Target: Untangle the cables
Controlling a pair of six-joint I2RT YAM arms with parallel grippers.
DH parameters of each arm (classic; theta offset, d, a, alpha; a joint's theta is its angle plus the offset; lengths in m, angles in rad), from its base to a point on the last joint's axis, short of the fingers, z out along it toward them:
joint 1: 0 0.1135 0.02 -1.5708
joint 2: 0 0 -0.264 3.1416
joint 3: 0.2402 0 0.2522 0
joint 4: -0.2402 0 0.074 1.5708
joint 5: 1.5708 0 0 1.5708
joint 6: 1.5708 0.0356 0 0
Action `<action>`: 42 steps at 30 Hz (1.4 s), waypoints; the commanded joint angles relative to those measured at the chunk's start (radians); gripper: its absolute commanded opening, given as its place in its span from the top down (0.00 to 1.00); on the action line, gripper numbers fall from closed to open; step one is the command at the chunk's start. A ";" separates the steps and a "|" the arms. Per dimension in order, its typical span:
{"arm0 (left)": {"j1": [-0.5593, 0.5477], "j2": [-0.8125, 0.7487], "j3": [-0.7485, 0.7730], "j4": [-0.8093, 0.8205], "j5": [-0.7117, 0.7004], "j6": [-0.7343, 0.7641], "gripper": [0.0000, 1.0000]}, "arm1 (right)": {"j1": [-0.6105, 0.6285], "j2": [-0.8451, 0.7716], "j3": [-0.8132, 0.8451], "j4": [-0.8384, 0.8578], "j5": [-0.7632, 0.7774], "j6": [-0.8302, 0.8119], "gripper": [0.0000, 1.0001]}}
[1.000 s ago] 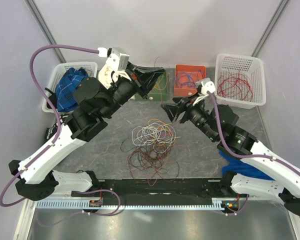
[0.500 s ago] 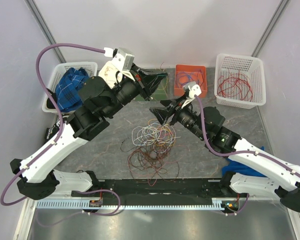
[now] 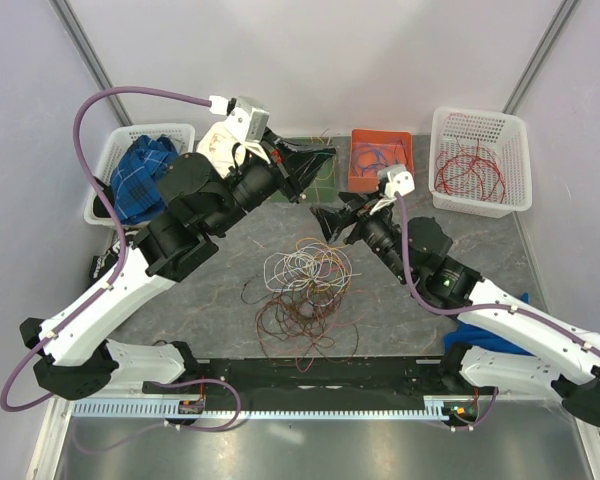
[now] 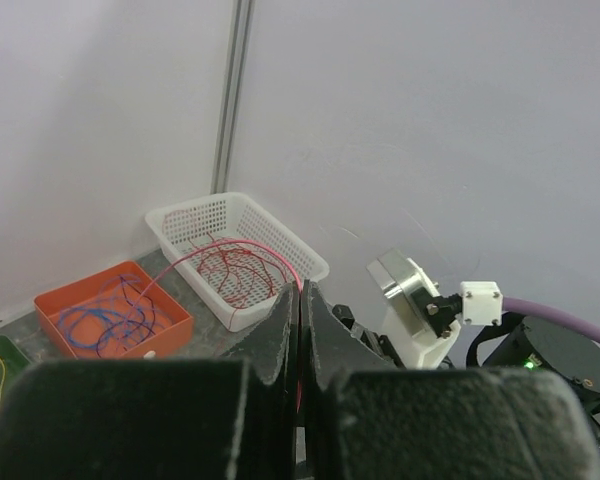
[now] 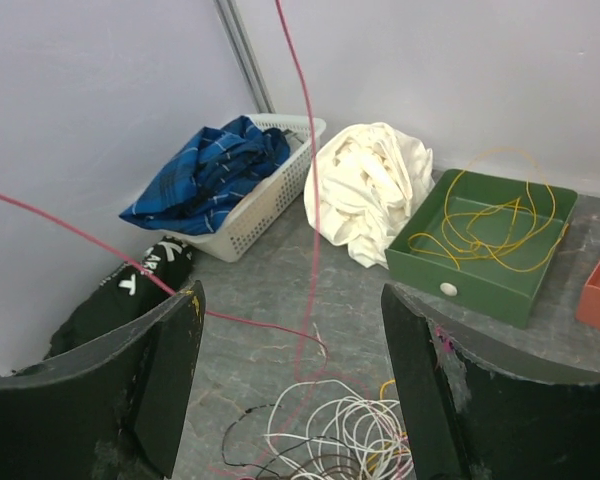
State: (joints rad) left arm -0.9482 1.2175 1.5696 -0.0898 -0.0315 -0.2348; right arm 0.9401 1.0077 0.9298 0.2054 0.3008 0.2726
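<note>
The cables (image 3: 305, 292) lie as a loose knot of white, brown, red and yellow strands on the grey table between the arms; their top edge shows in the right wrist view as the tangle (image 5: 335, 440). My left gripper (image 3: 325, 158) is raised over the back of the table, shut on a thin pink wire (image 4: 230, 252) that arcs away from the fingertips. That pink wire (image 5: 311, 180) hangs down in front of my right gripper (image 5: 295, 385) to the tangle. My right gripper (image 3: 325, 222) hovers just behind the knot, open, nothing between its fingers.
At the back right stand a white basket (image 3: 480, 118) of red wires and an orange tray (image 3: 380, 136) of blue wires. A green tray (image 5: 480, 270) holds yellow wires beside a white cloth (image 5: 370, 190). A white basket (image 3: 115, 150) with blue cloth sits back left.
My right gripper swung left toward the middle, then edged back a little, and its jaws spread wider. My left arm shifted slightly right at first, then held still, still shut on the pink wire.
</note>
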 commanded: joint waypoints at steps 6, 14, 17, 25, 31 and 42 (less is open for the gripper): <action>0.003 -0.013 0.012 -0.014 0.051 -0.043 0.98 | 0.002 0.074 0.046 0.014 -0.054 -0.049 0.19; 0.003 -0.023 0.024 -0.027 0.036 -0.017 0.98 | 0.002 0.039 0.020 0.002 -0.071 -0.049 0.21; 0.003 -0.018 0.052 -0.036 0.001 0.008 0.98 | 0.002 0.008 -0.011 -0.006 -0.100 -0.047 0.21; 0.003 0.022 0.162 -0.080 -0.024 0.071 0.98 | 0.002 -0.037 -0.068 -0.008 -0.232 -0.061 0.22; 0.005 0.037 0.205 -0.090 -0.001 0.058 0.98 | 0.002 -0.029 -0.072 0.012 -0.253 -0.053 0.21; 0.003 0.112 0.345 -0.192 -0.082 0.172 0.98 | 0.002 -0.095 -0.088 0.015 -0.252 -0.041 0.21</action>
State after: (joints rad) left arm -0.9482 1.3094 1.8462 -0.2237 -0.0540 -0.1535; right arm 0.9401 0.9680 0.8539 0.1795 0.0566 0.2279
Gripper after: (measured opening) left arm 0.026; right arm 0.788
